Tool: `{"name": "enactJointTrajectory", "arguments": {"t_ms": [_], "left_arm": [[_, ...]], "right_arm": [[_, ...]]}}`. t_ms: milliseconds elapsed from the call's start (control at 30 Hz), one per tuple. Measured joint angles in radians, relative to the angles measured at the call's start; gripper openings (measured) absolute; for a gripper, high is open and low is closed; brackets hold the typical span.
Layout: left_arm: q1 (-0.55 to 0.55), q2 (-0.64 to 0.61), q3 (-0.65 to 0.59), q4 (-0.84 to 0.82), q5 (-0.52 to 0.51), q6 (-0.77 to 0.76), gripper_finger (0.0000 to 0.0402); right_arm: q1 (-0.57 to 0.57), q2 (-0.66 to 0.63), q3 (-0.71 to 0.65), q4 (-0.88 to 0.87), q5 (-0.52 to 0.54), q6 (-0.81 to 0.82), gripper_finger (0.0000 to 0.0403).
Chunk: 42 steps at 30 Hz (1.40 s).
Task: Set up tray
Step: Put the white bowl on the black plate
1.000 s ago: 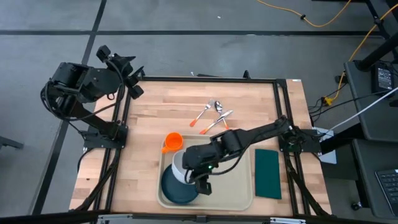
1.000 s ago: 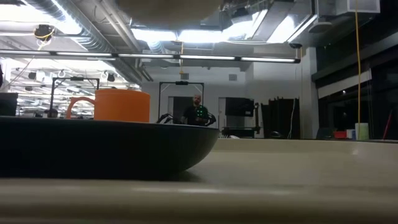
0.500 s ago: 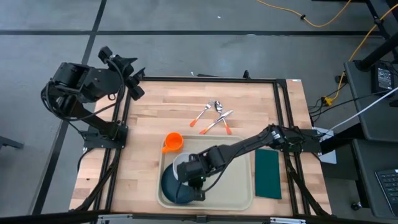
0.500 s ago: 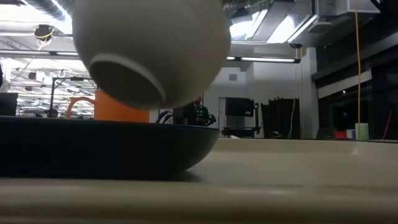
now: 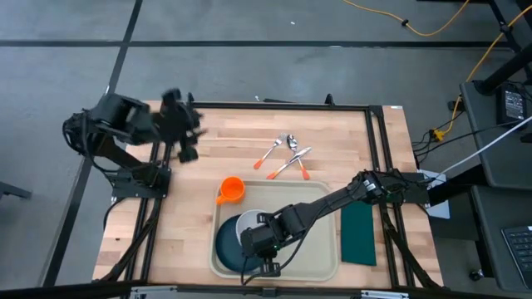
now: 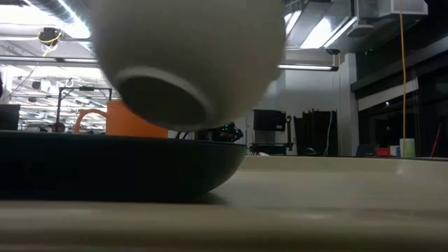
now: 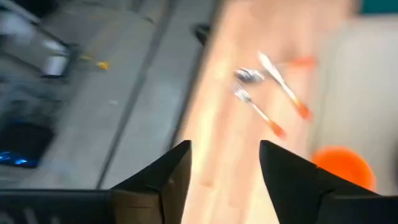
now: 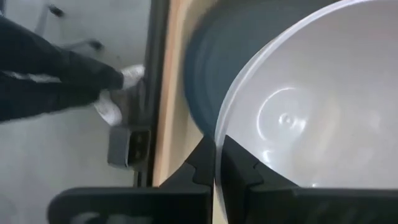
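Wide wooden table (image 5: 216, 158) fills the overhead shot, and at its near edge sits the tray (image 5: 320, 249), cream-coloured, raised rim, lying flat beside the dark green napkin (image 5: 358, 232), with the orange cup on it. The napkin lies just beside the tray's right rim; the cup stands just inside the tray's far left corner.

On the tray's left half, a dark plate (image 5: 226, 249). Right over it, the right gripper (image 5: 259, 249), jaws clamped on the rim of a white bowl (image 5: 246, 225). Wrist camera confirms it: both fingers pinch the thin bowl edge, the bowl's pale inside wide open to the lens (image 8: 311, 118), dark plate (image 8: 205, 81) beneath. From table height the bowl (image 6: 189, 63) hangs tilted, its foot ring showing, clear of the plate (image 6: 119, 164), with the cup (image 6: 133, 117) behind.

Left gripper (image 5: 184, 133) is up at the table's far left corner, jaws part open, nothing between them.

Mid-table, far side: the cutlery (image 5: 285, 155), orange-handled pieces in a loose cluster, just beyond the tray.
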Motion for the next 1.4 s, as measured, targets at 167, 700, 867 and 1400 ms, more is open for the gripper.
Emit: {"name": "enactJointTrajectory", "arguments": {"t_ms": [167,700,867,1400], "left_arm": [[-0.080,-0.006,-0.132,0.005,0.174,0.024,0.0182],[-0.242,0.094,-0.359,0.440,0.375,0.179,0.0183],[-0.266,0.173,-0.359,0.506,0.377,0.246,0.0183],[-0.265,0.296,-0.359,0.583,0.429,0.285,0.0151]], "right_arm": [[0.009,-0.031,0.005,-0.116,0.053,-0.038,0.0012],[-0.020,-0.134,0.005,-0.120,0.086,-0.135,0.0012],[-0.029,-0.152,0.005,-0.112,0.091,-0.135,0.0012],[-0.040,-0.154,0.005,-0.096,0.095,-0.141,0.0012]]}}
